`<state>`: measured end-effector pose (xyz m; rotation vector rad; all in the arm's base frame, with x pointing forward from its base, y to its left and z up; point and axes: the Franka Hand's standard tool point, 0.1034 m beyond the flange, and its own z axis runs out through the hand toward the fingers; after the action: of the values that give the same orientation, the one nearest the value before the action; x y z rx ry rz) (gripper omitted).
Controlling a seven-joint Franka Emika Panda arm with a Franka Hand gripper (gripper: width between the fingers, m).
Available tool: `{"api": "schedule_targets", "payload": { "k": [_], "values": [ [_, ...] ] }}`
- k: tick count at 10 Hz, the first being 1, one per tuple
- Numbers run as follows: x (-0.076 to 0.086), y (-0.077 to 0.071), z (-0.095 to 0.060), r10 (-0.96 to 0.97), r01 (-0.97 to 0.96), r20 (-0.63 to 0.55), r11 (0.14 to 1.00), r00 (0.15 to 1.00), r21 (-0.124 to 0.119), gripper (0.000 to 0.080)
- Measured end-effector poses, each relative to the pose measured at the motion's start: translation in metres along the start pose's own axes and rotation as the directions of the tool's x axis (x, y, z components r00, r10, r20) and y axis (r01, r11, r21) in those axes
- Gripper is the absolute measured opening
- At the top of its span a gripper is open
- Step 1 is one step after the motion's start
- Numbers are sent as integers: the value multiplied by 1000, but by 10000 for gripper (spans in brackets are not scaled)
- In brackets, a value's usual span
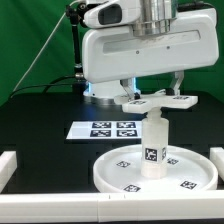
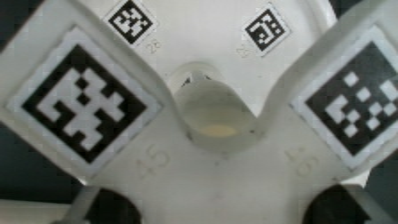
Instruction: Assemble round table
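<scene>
Blk tabletop (image 1: 40, 112): foot (image 1: 156, 101) over leg (image 1: 154, 140).

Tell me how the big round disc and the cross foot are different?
The disc is round; the foot is cross-shaped. The disc is wider than the foot. The disc lies on the table; the foot is up at the leg's top. Both are white with tags.

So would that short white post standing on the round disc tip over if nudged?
Probably not easily: the leg stands upright at the disc's central hub, likely seated there. It looks like stiff, light plastic. Loose on its side, it could roll.
</scene>
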<state>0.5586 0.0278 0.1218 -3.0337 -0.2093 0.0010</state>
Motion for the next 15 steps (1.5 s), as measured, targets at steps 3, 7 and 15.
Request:
{"api": "schedule_targets", "payload": {
  "k": [3,7,15],
  "values": [
    [-3,-3,10,-9,9,13,1000,1000,-1,445],
    [-2,-2,14,-48,48,18,999,999,-1,445],
    [-2,-2,14,-22,22,16,1000,1000,-1,445]
  ]
}}
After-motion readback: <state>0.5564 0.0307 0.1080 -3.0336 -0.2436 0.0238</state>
